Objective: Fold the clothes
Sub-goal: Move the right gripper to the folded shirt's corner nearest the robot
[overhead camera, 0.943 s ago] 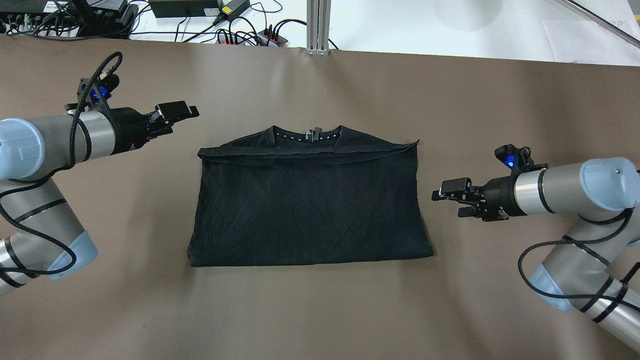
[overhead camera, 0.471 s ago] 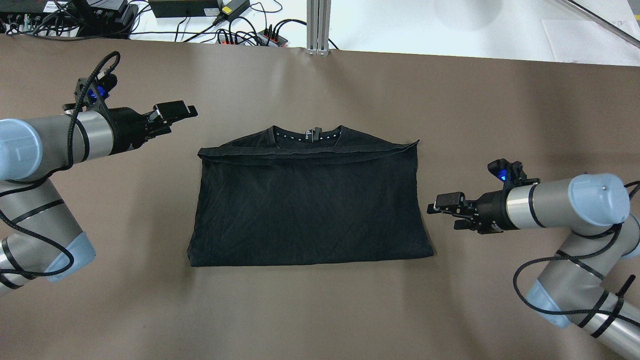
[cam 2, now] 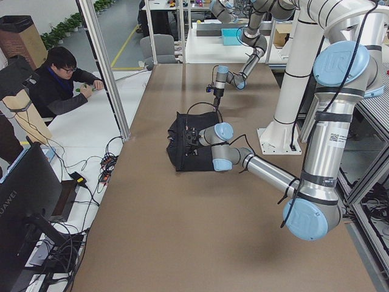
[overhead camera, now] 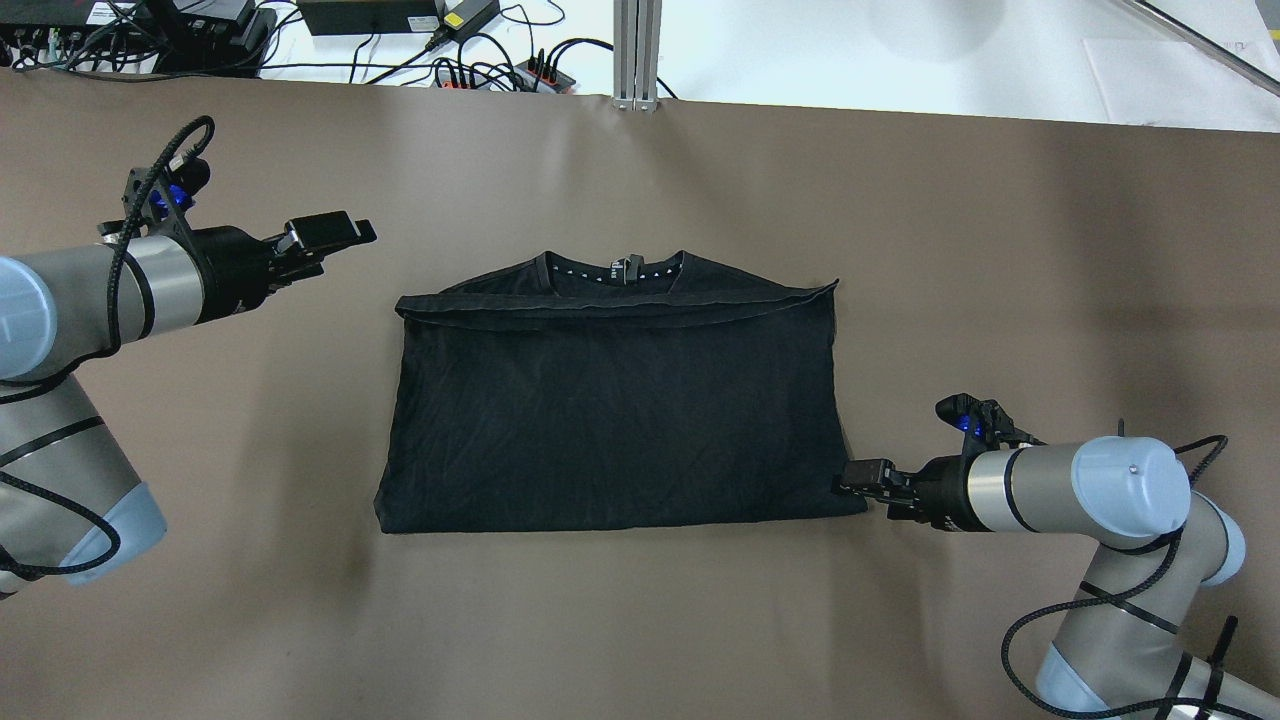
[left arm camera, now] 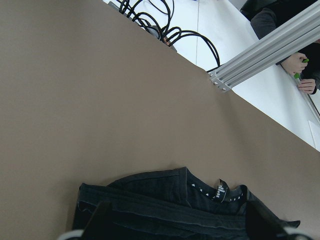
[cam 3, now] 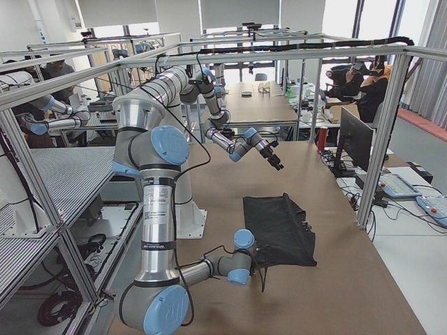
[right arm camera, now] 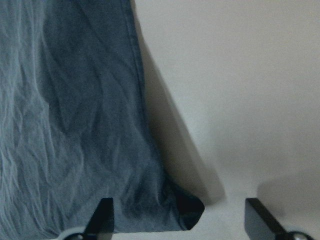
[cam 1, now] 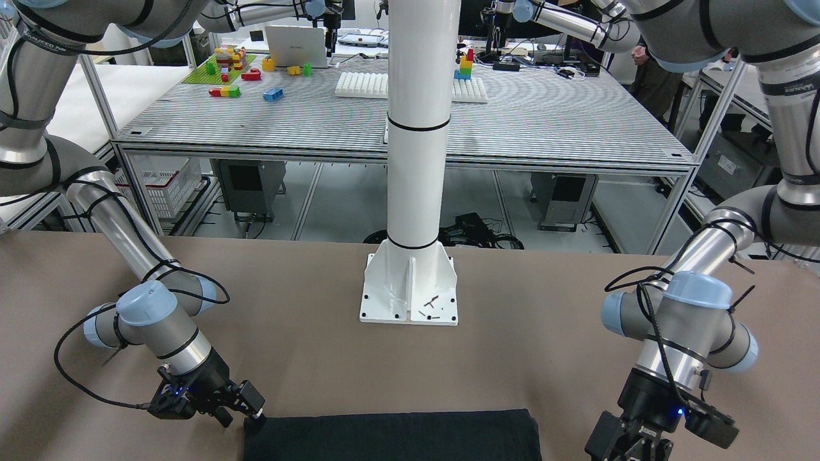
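Right hand [overhead camera: 848, 483] was the part that moved. Within the last few seconds it travelled from beside the middle of the right edge of the clothes [overhead camera: 615, 420] to their near right corner, and it ended low over the desk [overhead camera: 640, 620]. You could confirm this in the right wrist view. Its two fingers [right arm camera: 102, 217] stood apart there, released and grasping nothing, with the corner of the black fabric lying between them. Left hand [overhead camera: 335, 243] drew back slightly toward its own side over the same interval and hung well apart from the far left corner. Its fingers were likewise spread, with nothing held. The clothes themselves did not shift. They lay flat at the middle of the desk, the neckline on the side away from the robot and a hemmed edge running across just below the collar label [overhead camera: 628, 268]. You should have read this as the approach to a grasp, not the grasp itself, since no fabric was pinched or lifted. The fold in hand was probably a sideways one, started from that right corner. The layers lay thin and flush on the desk, so a closure set too high risked taking only the top layer, or none.
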